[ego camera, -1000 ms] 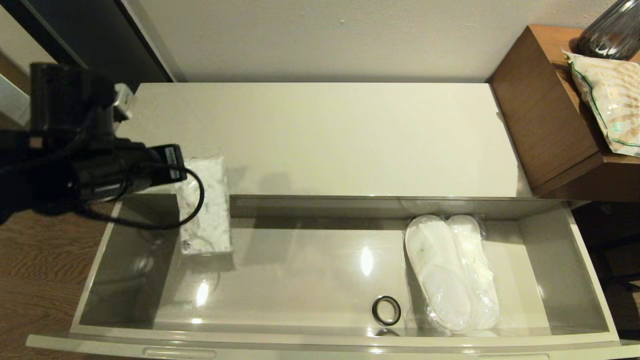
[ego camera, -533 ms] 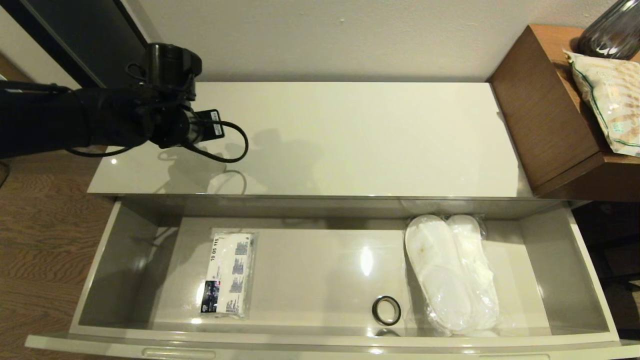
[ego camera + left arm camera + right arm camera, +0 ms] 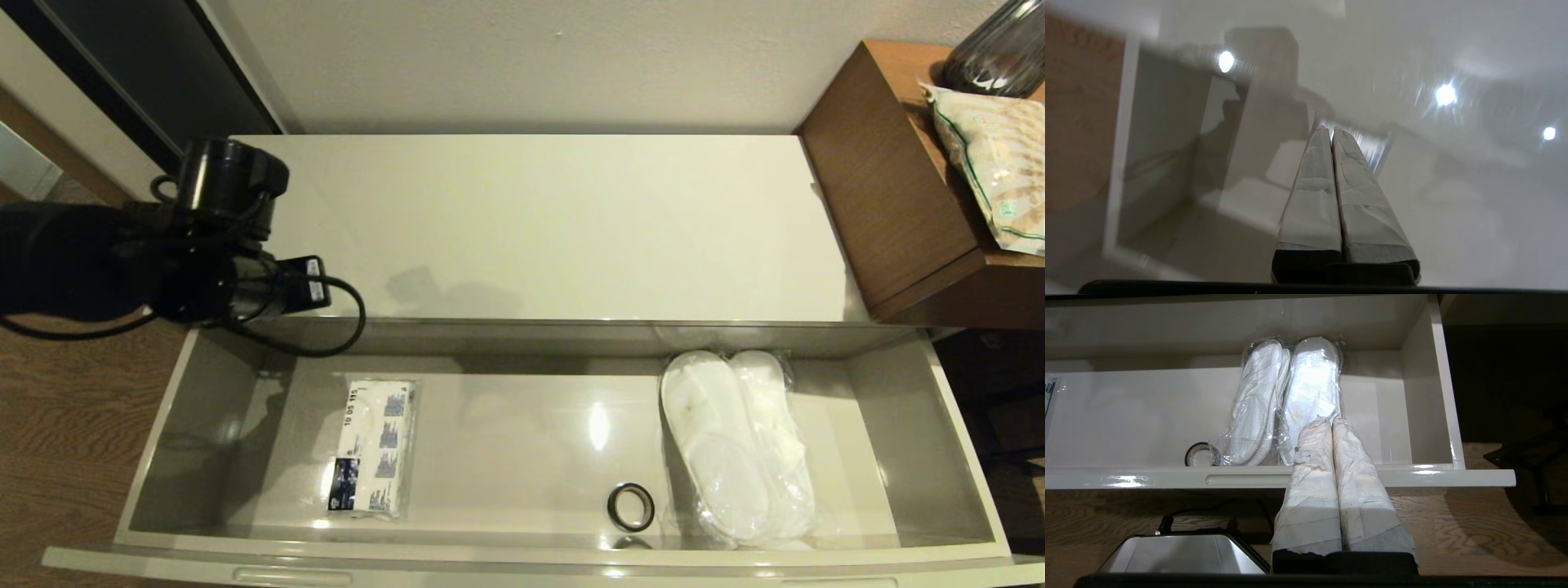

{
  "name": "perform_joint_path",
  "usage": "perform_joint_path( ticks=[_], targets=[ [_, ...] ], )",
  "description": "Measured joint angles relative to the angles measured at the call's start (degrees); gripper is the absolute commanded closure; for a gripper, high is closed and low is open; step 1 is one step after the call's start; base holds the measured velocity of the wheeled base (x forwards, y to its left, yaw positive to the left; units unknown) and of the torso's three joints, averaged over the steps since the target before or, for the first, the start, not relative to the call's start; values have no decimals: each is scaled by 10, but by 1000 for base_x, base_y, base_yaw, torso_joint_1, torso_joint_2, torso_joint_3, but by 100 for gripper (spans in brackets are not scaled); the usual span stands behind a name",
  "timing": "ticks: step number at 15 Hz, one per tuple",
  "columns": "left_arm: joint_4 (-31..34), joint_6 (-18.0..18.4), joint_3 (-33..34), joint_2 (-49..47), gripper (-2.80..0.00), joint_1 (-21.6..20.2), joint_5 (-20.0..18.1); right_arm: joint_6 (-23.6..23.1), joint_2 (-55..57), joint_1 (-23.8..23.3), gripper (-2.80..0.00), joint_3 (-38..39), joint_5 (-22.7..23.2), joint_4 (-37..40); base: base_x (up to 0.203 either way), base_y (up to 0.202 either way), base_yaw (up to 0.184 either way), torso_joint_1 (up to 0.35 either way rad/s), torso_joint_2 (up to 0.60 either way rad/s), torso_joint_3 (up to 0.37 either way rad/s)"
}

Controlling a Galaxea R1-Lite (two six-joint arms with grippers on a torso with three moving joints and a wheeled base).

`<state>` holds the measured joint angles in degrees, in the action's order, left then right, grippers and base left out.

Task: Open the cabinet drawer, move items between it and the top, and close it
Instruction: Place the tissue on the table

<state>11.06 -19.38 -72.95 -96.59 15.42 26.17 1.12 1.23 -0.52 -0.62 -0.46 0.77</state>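
Brown box (image 3: 890, 188) at the right end of the top (image 3: 531, 220), with a snack bag (image 3: 992, 167) and a dark glass vessel (image 3: 1000, 53) on it. We see nothing lying on the top itself.

Drawer (image 3: 967, 457) pulled out, open to above. Inside we count three things:
- pack (image 3: 371, 447), flat on the floor toward the left end, long axis running front to back, dark printed end toward the front rim;
- black ring (image 3: 630, 506), near the front wall, right of centre, just beside the slippers;
- slippers (image 3: 739, 445), wrapped, toward the right end, side by side, long axis front to back and slightly slanted.
Pack and slippers lie well apart.

Left arm (image 3: 122, 261) hangs over the left end of the cabinet, above the seam between top and drawer. Left claw (image 3: 1331, 132): fingers pressed together, pinching nothing, over the glossy surface.

Right claw (image 3: 1329, 421): fingers pressed together, empty, held in front of the drawer's rim and pointed at the slippers; the wooden floor (image 3: 1453, 531) lies below it.
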Motion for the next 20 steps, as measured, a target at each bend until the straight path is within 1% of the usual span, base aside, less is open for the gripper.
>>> perform_joint_path(
  ticks=[2,4,5,7,9,11,12,14,15,17,20],
  targets=[
    [4,-5,103,53,0,7,-8,0,0,0,0,0,0,0,0,0,0,0,0,0],
    [-18,-14,205,80,0,11,-17,0,0,0,0,0,0,0,0,0,0,0,0,0],
    [-50,-20,248,81,0,13,-22,0,0,0,0,0,0,0,0,0,0,0,0,0],
    [-131,-25,304,58,0,15,-28,0,0,0,0,0,0,0,0,0,0,0,0,0],
    [-214,-27,335,14,0,15,-30,0,0,0,0,0,0,0,0,0,0,0,0,0],
    [-278,-27,339,-26,0,15,-31,0,0,0,0,0,0,0,0,0,0,0,0,0],
    [-291,-27,333,-43,0,14,-31,0,0,0,0,0,0,0,0,0,0,0,0,0],
    [-294,-27,327,-64,0,12,-31,0,0,0,0,0,0,0,0,0,0,0,0,0],
    [-294,-29,326,-74,-280,13,-29,0,0,0,0,0,0,0,0,0,0,0,0,0],
    [-309,-31,322,-93,-280,13,-30,0,0,0,0,0,0,0,0,0,0,0,0,0],
    [-366,-30,314,-120,-280,13,-31,0,0,0,0,0,0,0,0,0,0,0,0,0]
  ],
)
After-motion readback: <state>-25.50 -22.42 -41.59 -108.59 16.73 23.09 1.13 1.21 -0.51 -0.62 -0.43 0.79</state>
